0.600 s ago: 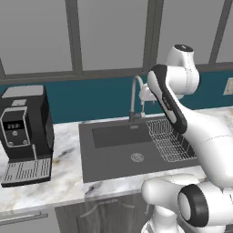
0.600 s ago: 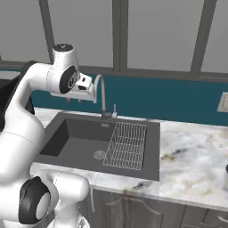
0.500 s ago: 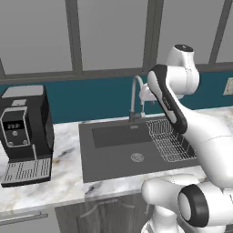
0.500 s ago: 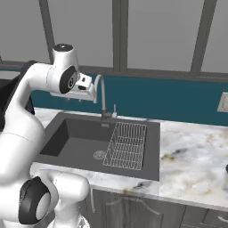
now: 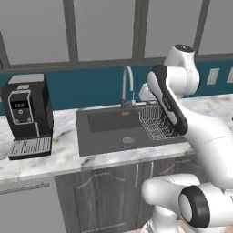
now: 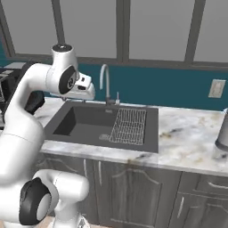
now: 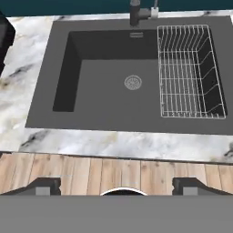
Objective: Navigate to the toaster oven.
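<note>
The toaster oven is out of view. My gripper [image 7: 117,186] hangs open above the floor in front of the counter, its two dark fingertips [image 7: 44,185] far apart with nothing between them. In the left base view the hand [image 5: 148,93] sits by the faucet [image 5: 127,84], over the right half of the sink [image 5: 98,135]. From the right base view the hand [image 6: 84,89] hovers above the sink's left rim [image 6: 57,121].
A black coffee machine [image 5: 27,113] stands on the marble counter [image 5: 59,154] left of the sink. A wire rack [image 6: 130,125] lies in the sink's right part. A grey object [image 6: 222,133] shows at the far right edge. Grey cabinets [image 6: 133,187] run below.
The whole picture has shifted: the counter edge sits higher and more cabinet front shows, so the base has driven. The arm keeps its pose and the gripper stays open.
</note>
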Available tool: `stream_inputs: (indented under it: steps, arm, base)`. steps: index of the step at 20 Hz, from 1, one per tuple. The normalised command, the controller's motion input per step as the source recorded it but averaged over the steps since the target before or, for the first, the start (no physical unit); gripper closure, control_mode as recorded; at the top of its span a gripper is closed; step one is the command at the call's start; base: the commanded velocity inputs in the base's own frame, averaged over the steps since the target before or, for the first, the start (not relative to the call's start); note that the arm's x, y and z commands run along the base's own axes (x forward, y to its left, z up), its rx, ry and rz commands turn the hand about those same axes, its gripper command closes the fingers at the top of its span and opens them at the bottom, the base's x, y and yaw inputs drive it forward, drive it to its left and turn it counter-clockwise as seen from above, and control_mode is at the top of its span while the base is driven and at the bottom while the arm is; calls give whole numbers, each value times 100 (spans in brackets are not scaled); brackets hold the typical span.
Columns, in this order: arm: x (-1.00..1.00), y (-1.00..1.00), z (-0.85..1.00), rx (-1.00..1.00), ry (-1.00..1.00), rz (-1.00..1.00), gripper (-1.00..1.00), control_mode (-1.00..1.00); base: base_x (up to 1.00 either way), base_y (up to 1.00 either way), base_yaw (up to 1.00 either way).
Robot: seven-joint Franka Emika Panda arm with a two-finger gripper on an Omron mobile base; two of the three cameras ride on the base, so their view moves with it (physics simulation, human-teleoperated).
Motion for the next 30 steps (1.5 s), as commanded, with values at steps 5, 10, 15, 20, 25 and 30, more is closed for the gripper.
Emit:
stream_inputs:
  steps: [5, 10, 15, 20, 25, 30]
  arm:
    - [0, 0, 0, 0, 0, 0, -100, 100]
    - [0, 0, 0, 0, 0, 0, -100, 100]
    - [0, 0, 0, 0, 0, 0, -100, 100]
    - [0, 0, 0, 0, 0, 0, -100, 100]
    - [0, 0, 0, 0, 0, 0, -100, 100]
    - [0, 0, 0, 0, 0, 0, -100, 100]
  base:
    - [-58, -8, -34]
    - [-1, -6, -55]
    - [-15, -7, -62]
    - [-11, -20, -73]
    - [-3, -22, -83]
    - [0, -38, -82]
